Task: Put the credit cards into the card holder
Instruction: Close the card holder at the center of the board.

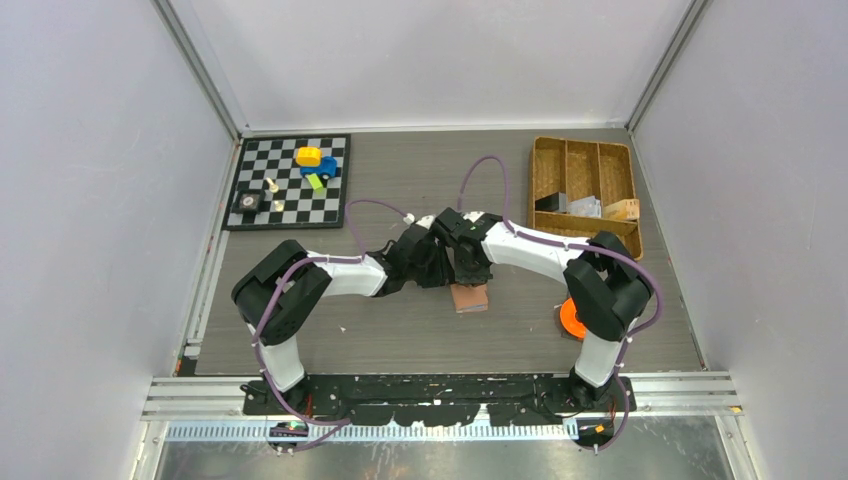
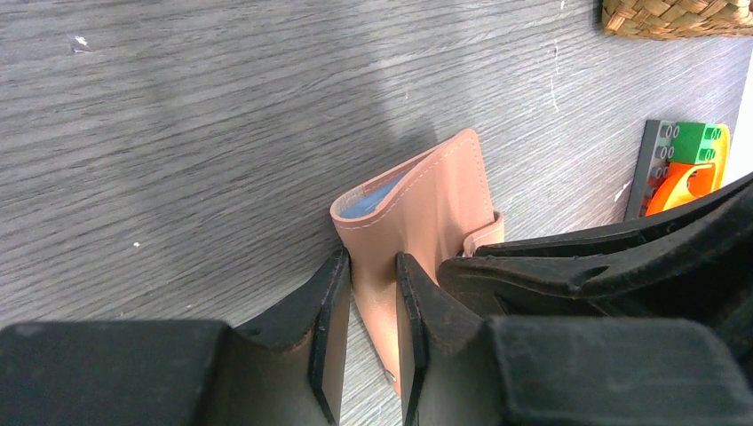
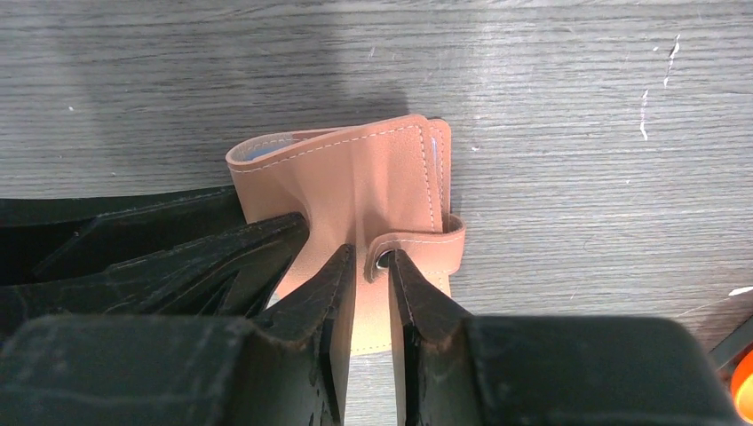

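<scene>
Both arms reach in over the middle of the table point(image 1: 400, 335) and meet above the pink wallet point(image 3: 355, 169), which lies on the bare wood between them, well away from the wicker tray point(image 1: 583, 141) in the far right corner. The wallet is half open: its top flap is lifted and bowed, with a sliver of blue showing inside, though I can't tell whether that is lining or a card. The left gripper point(image 2: 371, 266) comes in low from the side, its fingers closed on the wallet's near edge so the pink leather sits pinched between them. The right gripper point(image 3: 371, 257) points down at the strap side, its fingers a narrow gap apart with the snap tab point(image 3: 426, 241) curling right at their tips. Whether they grip the tab or just straddle it, I can't tell. The two grippers sit tight together, almost touching. Over in the tray a dark card point(image 1: 553, 202) and a pale one point(image 1: 586, 208) lie at the front ends of the long back compartments, next to a small tan box point(image 1: 622, 210). An orange piece point(image 1: 571, 319) sits on the table near the right arm's elbow, and a chessboard point(image 1: 290, 185) with a few toys on it fills the far left corner.
</scene>
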You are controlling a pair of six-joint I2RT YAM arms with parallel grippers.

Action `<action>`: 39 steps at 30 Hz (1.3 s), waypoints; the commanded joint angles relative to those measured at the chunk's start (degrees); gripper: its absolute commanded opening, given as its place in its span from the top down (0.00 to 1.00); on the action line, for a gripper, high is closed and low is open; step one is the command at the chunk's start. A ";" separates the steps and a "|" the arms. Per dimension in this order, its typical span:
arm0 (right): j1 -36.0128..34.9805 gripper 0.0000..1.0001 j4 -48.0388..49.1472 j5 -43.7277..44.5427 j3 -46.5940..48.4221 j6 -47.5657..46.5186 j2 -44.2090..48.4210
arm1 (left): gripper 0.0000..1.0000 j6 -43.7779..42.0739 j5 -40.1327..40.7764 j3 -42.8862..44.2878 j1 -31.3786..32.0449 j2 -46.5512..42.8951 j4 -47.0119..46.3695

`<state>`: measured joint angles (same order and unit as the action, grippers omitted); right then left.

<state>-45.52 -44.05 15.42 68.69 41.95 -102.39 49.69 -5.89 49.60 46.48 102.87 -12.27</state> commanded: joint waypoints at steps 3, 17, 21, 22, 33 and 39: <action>-2.51 0.75 -0.84 1.21 -0.31 1.20 2.02 | 0.76 -3.46 0.67 0.58 0.94 3.30 7.53; -2.72 0.85 -2.01 3.96 -0.30 0.61 2.29 | 0.76 -3.29 0.35 0.57 0.85 3.37 7.53; -2.82 0.88 -1.36 3.36 -0.52 0.39 1.91 | 0.76 -3.29 0.18 0.66 0.90 3.48 7.53; -2.82 0.90 -1.37 3.24 -0.44 0.40 1.81 | 0.76 -3.24 0.18 0.67 0.89 3.55 7.53; -3.14 0.99 -1.76 2.09 -0.68 -0.11 3.96 | 0.77 -3.11 -0.08 0.58 0.90 3.61 7.53; -3.13 1.00 -1.04 0.49 -0.79 -0.62 4.19 | 0.76 -3.02 -0.09 0.58 0.89 3.61 7.61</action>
<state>-46.78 -45.25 17.08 68.25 41.43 -99.72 49.17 -6.48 50.30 46.48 103.24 -11.73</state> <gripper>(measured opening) 0.017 0.236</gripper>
